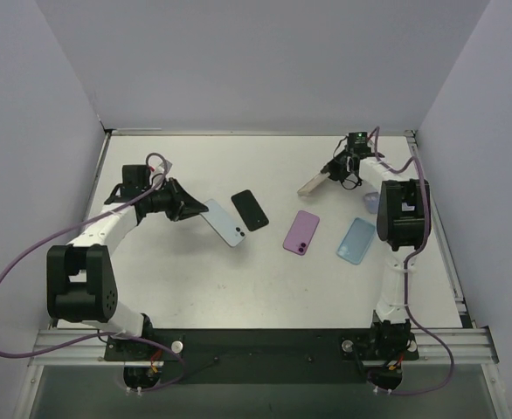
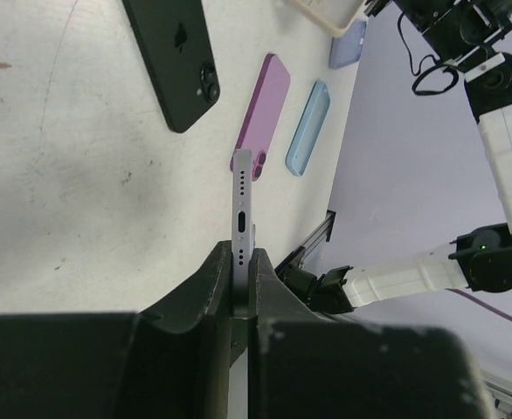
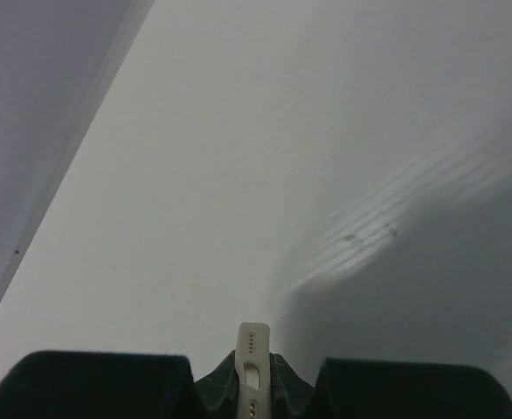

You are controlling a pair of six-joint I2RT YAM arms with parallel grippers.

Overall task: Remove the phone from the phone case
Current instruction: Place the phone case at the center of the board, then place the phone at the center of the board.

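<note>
Find left pincer [image 1: 205, 212] at 9 o'clock over the desk [image 1: 195, 297], pinching a pale blue phone [image 1: 225, 224] by its bottom edge. Confirm on the left wrist view: fingers [image 2: 211, 292] pressed against both faces, charging port and speaker holes exposed just above the grip, handset held on edge. Cannot tell whether its far end touches the desk.

Locate right pincer [image 1: 330, 173] at 1 o'clock, closed on one short end of a cream phone case [image 1: 312, 182], with the case slanting away toward 8 o'clock. Cannot tell whether its free end touches the desk. Record phone and case well apart, each in a separate grip.

Note lying flat on the desk:
- black phone [image 1: 250, 210], at 2 o'clock of the held phone, near but not touching;
- purple item [image 1: 300, 232], at 4 o'clock of the black phone;
- light blue case [image 1: 356, 240], at 3 o'clock of the purple item;
- lavender item [image 1: 370, 204], at 12 o'clock of that case, partly hidden by the right arm [image 1: 402, 214], kind not determinable.
</note>
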